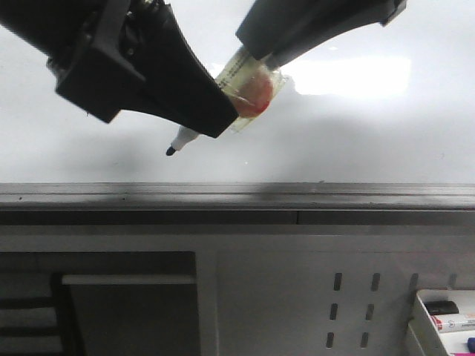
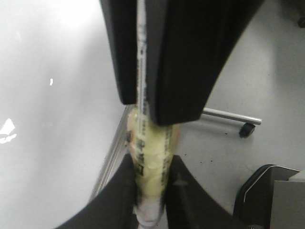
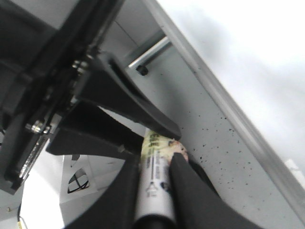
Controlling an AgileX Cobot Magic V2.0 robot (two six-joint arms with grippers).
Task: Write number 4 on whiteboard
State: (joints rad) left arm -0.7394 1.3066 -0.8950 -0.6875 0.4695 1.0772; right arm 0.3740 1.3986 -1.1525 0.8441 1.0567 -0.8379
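1. Both tools pinch one marker [image 1: 223, 100]. Your left tool [image 1: 215, 111] comes in from the upper left of the frame, and your right tool [image 1: 260, 59] comes in from the upper right.
2. Yellowish tape with a red patch [image 1: 256, 93] is wrapped around the marker between them.
3. You can see the marker's dark tip [image 1: 171, 151] pointing down and left, near the middle of the frame.
4. Behind it, the whiteboard [image 1: 386, 133] fills the upper half. Its grey rail [image 1: 297, 196] runs across the middle.
5. You cannot see a number 4 on the board.

- Left gripper [image 1: 215, 111] reaches in from the upper left, its fingers closed on the marker [image 1: 223, 100].
- Right gripper [image 1: 256, 63] comes from the upper right, clamping the same marker.
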